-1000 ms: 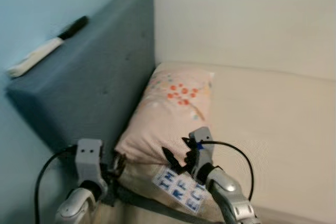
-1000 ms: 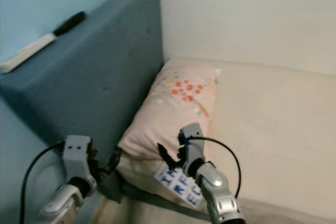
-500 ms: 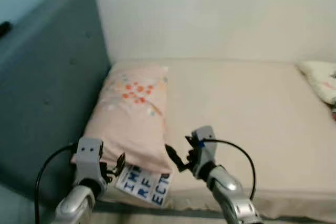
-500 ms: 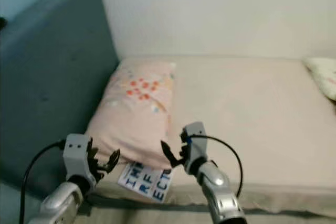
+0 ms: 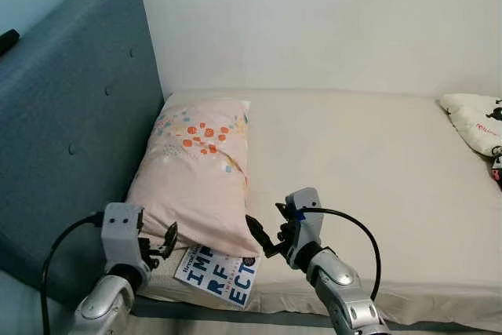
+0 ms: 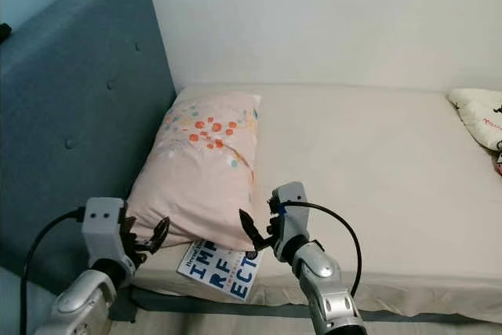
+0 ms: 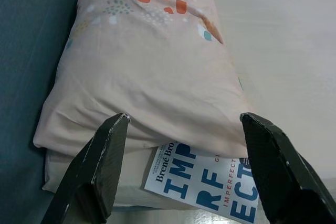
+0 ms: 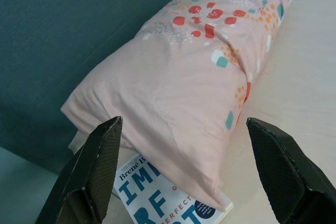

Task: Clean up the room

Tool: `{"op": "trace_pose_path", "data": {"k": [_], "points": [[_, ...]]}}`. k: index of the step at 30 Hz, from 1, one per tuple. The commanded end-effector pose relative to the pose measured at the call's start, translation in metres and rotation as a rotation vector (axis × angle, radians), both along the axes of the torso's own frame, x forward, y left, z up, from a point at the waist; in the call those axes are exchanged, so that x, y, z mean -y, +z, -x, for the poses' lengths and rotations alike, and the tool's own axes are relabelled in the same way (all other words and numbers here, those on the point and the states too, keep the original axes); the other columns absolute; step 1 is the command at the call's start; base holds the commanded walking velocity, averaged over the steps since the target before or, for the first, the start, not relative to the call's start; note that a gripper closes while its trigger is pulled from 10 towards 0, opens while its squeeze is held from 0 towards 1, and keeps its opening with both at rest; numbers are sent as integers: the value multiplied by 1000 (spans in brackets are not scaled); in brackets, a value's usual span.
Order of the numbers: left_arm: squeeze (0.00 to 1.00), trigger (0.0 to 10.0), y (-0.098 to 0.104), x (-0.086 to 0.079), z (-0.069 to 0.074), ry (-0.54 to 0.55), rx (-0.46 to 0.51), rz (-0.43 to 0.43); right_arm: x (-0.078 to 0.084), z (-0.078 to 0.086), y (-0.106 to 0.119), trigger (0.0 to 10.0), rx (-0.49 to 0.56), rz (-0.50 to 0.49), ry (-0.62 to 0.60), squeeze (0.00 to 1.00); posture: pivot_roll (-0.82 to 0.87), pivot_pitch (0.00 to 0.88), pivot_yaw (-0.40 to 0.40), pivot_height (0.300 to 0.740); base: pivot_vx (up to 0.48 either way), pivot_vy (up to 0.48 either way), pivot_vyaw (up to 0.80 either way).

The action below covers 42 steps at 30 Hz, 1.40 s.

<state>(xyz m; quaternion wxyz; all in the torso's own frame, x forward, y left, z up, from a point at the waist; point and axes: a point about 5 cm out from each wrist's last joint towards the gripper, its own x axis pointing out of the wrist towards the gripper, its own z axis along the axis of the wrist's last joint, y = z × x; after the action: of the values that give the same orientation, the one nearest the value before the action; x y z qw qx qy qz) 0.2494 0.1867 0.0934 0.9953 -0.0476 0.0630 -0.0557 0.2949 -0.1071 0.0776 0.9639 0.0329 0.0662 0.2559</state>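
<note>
a white book with large blue letters lies flat at the near left corner of the cream mattress, its far edge tucked under the near end of a pink pillow printed with orange and teal dots. the pillow lies lengthwise along the left side of the bed, against a blue-grey padded headboard. the left gripper hangs just left of the book, at the pillow's near left corner, its fingers spread apart and touching nothing. the right gripper is just right of the book, at the pillow's near right corner, its fingers also spread wide and empty. at the far right edge of the mattress lies a white cushion with small dark and red marks.
</note>
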Motion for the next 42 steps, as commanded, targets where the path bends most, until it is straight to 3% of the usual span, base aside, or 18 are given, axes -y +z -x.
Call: {"op": "trace_pose_path", "data": {"k": [1,17,22,42], "points": [[0,10000,-2,-2,1,5,-2,-8,0,4,-7,10000,-27,3,1,0,61,150,-31,740,0,476,0],[0,10000,0,1,1,-3,16,-5,0,5,-6,10000,-26,-7,0,0,57,143,-28,740,0,30,0],[0,10000,-7,-1,4,5,-12,-41,1,5,-8,10000,-30,2,-5,0,56,139,-27,740,0,0,0],[0,10000,-12,5,8,-42,-45,-22,5,6,-9,10000,-58,-28,-12,0,50,141,-30,665,0,0,0]]}}
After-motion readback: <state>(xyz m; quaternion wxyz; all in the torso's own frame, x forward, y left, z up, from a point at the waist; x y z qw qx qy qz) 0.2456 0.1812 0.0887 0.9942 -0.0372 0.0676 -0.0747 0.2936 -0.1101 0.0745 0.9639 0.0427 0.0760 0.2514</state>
